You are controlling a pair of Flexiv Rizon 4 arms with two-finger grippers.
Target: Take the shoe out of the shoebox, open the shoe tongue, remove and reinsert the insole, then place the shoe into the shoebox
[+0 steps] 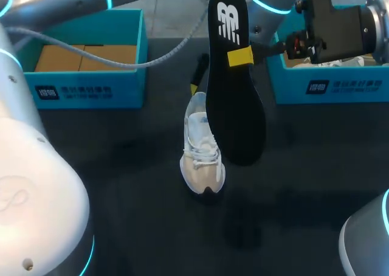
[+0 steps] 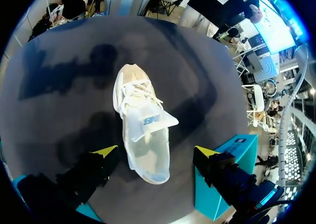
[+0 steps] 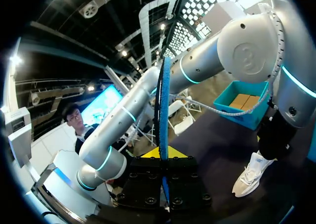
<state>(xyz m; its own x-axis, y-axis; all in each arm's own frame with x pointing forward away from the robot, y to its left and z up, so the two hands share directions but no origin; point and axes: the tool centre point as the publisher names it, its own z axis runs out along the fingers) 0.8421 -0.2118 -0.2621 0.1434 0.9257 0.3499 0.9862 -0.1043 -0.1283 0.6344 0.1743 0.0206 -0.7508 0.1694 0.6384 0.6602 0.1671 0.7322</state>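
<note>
While the shoe (image 1: 202, 160) stands on its sole on the dark table (image 1: 121, 185), outside both boxes and roughly between them, its toe points toward the robot's side. It is a pale, cream-and-white lace-up. In the left wrist view its heel end lies below and between the fingers.

The black insole (image 1: 234, 81) is out of the shoe and held up in the air just above and beside it, standing nearly on end with its printed heel end uppermost. The right gripper (image 1: 242, 56) is clamped on the insole's edge about a third of the way down. In the right wrist view the insole shows edge-on, pinched between the two yellow tips.

The left gripper (image 2: 156, 152) hangs over the back of the shoe with its fingers spread wide, one on each side of the heel, touching nothing that I can see.

A teal box (image 1: 91, 89) with brown cardboard inside sits at the far left of the table, and a second teal box (image 1: 340, 84) at the far right, behind the right arm's wrist.
</note>
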